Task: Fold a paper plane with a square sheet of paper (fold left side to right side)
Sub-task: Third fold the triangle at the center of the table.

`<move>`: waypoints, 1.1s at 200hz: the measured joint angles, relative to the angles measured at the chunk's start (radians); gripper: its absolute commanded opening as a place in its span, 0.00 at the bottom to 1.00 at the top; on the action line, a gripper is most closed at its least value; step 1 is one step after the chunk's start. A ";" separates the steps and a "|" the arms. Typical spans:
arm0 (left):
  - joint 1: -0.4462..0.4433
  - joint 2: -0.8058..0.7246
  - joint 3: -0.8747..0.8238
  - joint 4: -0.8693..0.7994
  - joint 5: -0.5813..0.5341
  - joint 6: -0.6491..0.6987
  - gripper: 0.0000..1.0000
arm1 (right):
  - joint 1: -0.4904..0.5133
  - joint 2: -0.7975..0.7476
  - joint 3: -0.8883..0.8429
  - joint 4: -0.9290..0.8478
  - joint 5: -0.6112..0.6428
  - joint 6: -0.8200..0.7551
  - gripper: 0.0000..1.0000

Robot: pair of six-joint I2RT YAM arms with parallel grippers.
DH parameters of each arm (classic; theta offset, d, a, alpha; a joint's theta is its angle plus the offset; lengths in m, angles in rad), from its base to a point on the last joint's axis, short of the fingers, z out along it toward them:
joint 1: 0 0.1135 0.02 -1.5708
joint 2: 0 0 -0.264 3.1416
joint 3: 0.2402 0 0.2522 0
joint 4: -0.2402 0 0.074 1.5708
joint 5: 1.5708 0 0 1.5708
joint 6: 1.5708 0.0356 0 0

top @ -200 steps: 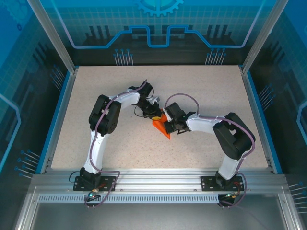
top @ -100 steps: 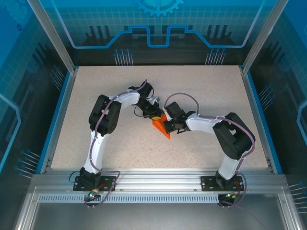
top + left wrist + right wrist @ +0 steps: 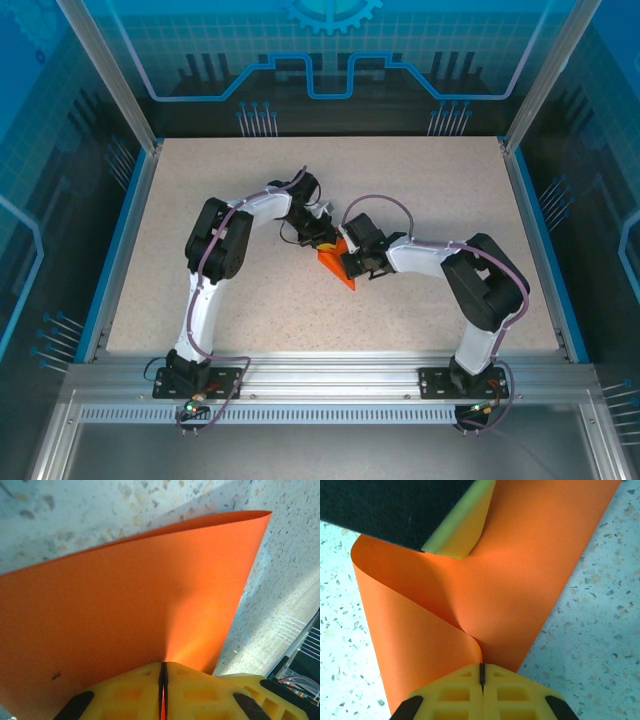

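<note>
On the speckled table (image 3: 200,180), left hand (image 3: 162,674) presses and right hand (image 3: 481,674) pinches curled orange paper (image 3: 530,580)

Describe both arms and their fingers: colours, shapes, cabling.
The left arm and right arm have white links with bulky black joints, each trailing a thin purple-grey cable. The left gripper and right gripper carry yellow fingers moulded with square recesses, black at the base.

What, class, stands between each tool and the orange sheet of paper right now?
Nothing visible does. The left tool presses on the orange sheet, and the right tool is shut on it.
</note>
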 measured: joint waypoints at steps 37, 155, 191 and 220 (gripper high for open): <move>-0.003 0.000 0.005 -0.001 0.001 0.004 0.21 | 0.000 0.000 0.003 -0.005 0.000 0.003 0.00; 0.062 -0.048 0.033 -0.070 -0.053 0.051 0.29 | 0.000 0.018 0.037 -0.049 -0.008 -0.004 0.00; 0.088 -0.215 -0.126 -0.022 -0.047 0.055 0.20 | 0.000 0.019 0.039 -0.051 -0.009 -0.006 0.00; 0.074 -0.324 -0.265 0.056 0.006 0.052 0.18 | 0.000 0.020 0.039 -0.052 -0.010 -0.006 0.00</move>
